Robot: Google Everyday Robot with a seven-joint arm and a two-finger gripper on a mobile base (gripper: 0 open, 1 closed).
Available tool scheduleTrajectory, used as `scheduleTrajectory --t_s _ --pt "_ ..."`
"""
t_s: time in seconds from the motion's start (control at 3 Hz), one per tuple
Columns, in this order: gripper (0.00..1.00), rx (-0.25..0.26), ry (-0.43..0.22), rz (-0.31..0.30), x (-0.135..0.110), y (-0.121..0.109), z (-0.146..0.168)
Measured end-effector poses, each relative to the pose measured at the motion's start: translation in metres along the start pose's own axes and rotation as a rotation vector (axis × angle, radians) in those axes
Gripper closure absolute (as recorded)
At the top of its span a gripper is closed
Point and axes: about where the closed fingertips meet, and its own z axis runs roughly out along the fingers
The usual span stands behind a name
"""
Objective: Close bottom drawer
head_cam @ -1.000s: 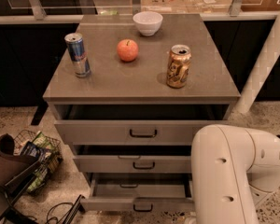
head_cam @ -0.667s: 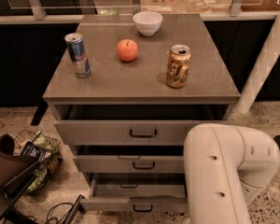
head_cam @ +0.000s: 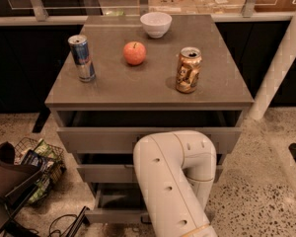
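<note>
The grey cabinet (head_cam: 148,90) has three drawers, all pulled out a little. The bottom drawer (head_cam: 113,214) is the lowest one; its flat grey front sticks out farthest and part of its tray interior shows behind it. Its black handle is partly hidden behind my white arm (head_cam: 173,181), which fills the lower middle of the camera view in front of the drawers. My gripper is out of view, hidden by or beyond this arm.
The top drawer front (head_cam: 96,139) and middle drawer front (head_cam: 103,173) sit above. On the cabinet top stand a blue can (head_cam: 82,58), an apple (head_cam: 134,53), a brown can (head_cam: 188,70) and a white bowl (head_cam: 156,23). A wire basket (head_cam: 37,167) lies on the floor to the left, and a white post (head_cam: 281,68) stands to the right.
My white arm has moved left across the drawer fronts and now hides the handles of all three drawers, the bottom one only partly. The drawers have not visibly moved.
</note>
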Motion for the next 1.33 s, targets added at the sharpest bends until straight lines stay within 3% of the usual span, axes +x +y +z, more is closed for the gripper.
scheduleTrajectory --t_s 0.33,0.67,1.33 --pt "1.00 0.013 -0.030 -0.003 -0.004 -0.004 0.005" --pt "1.00 0.054 -0.110 -0.011 -0.014 -0.017 0.015" --pt "1.00 0.177 -0.281 -0.026 -0.039 -0.045 0.052"
